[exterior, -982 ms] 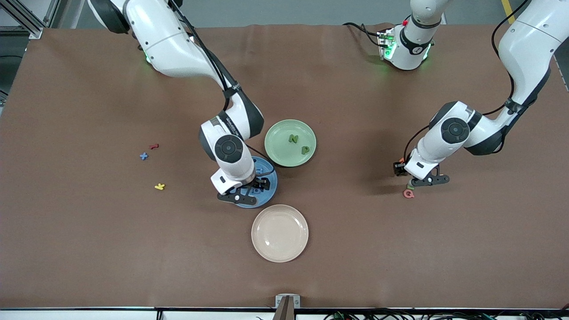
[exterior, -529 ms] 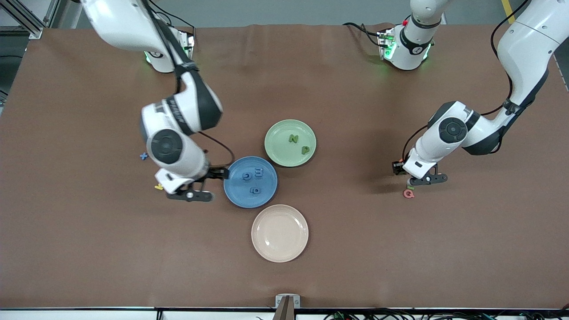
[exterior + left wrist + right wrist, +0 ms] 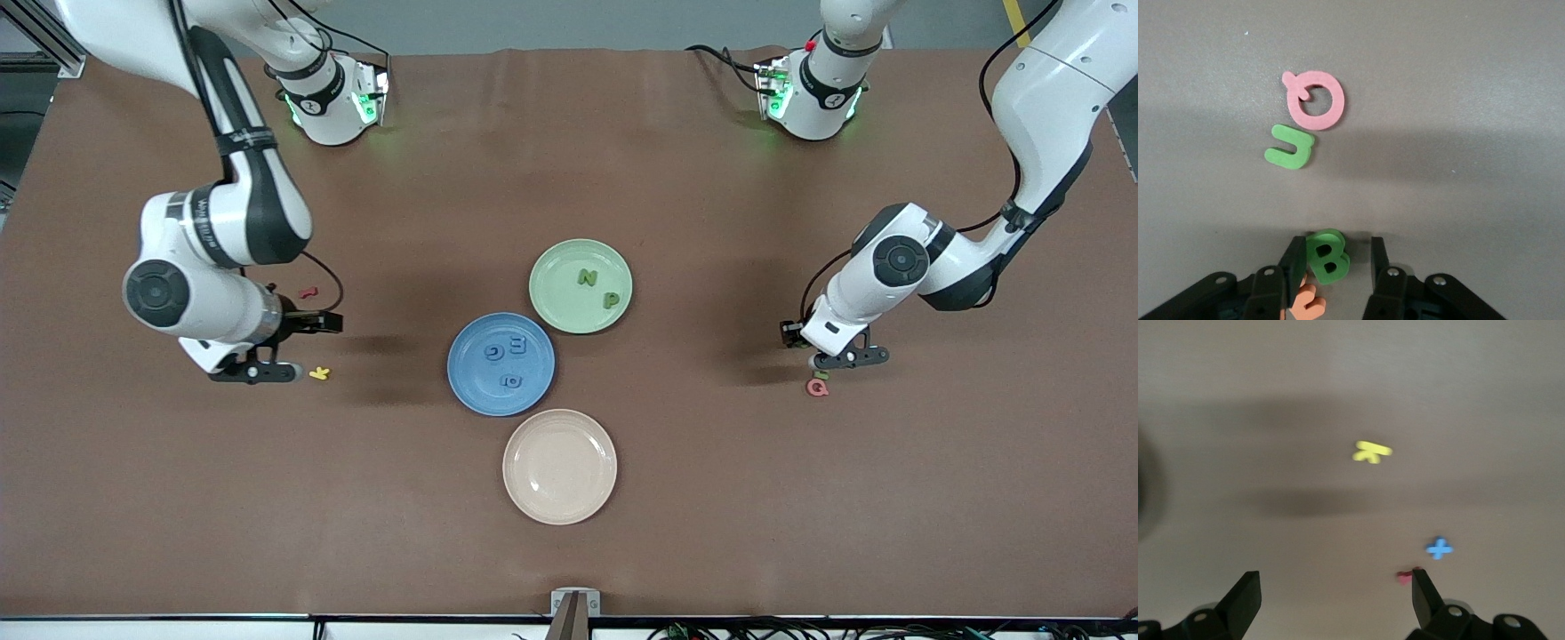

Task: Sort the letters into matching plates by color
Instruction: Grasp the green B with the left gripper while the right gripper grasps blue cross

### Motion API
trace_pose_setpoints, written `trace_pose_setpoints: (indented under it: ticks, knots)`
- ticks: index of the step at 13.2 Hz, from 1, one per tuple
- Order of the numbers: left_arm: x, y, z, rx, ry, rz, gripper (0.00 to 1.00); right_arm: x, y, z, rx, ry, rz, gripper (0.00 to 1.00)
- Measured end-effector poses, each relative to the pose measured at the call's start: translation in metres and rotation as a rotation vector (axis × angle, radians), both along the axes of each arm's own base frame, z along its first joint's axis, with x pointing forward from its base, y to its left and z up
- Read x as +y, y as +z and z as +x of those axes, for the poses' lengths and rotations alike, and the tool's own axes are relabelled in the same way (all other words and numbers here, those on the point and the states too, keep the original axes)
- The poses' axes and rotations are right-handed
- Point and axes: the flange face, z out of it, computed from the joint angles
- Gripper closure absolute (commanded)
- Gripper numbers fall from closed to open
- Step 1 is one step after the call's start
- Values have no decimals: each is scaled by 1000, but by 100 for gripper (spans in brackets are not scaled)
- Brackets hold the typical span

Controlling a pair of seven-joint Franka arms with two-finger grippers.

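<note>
Straddling a green letter B [image 3: 1327,259], the left gripper [image 3: 1337,261] hangs over the table at mid right of the front view.
A green U [image 3: 1291,147] and pink Q [image 3: 1315,100] lie just beside it; the right gripper [image 3: 1335,597], spread wide and empty, hovers near a blue cross [image 3: 1439,549]; the green plate [image 3: 556,293] and blue plate [image 3: 469,382] sit centre.

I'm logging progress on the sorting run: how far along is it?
Done: three blue letters lie in the blue plate, the N and P in the green plate. In hand: the left tool straddles the green B. Left: the green U, the pink Q, the orange, yellow and red letters, and the blue X, which the open right tool is over.
</note>
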Motion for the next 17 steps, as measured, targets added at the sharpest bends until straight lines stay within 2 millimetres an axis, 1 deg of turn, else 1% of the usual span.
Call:
trace_pose_setpoints:
  ticks: [1, 3, 5, 7, 9, 12, 15, 16, 17]
  knots:
    - [1, 0, 0, -2, -2, 3, 53, -19, -11, -6, -13, -8, 5, 0]
    - [3, -1, 0, -1, 1, 5, 53, -50, -35, -18, -52, -3, 14, 0]
    - [5, -2, 0, 0, 3, 6, 53, -80, -52, -29, -82, -2, 19, 0]
    - [5, -2, 0, 0, 3, 6, 53, -98, -63, -37, -90, -17, 18, 1]
    - [5, -2, 0, 1, 4, 7, 55, -103, -74, -46, -103, -26, 15, 1]
    - [5, -4, -1, 5, 3, 7, 57, -102, -92, -62, -136, -27, 9, 5]
    - [4, -6, -4, 11, 0, 7, 61, -106, -102, -73, -124, -37, 8, 7]
    - [4, -6, -5, 13, -1, 6, 70, -108, -103, -75, -119, -40, 8, 10]
    - [3, -7, -5, 15, -1, 6, 83, -109, -105, -77, -116, -42, 8, 12]
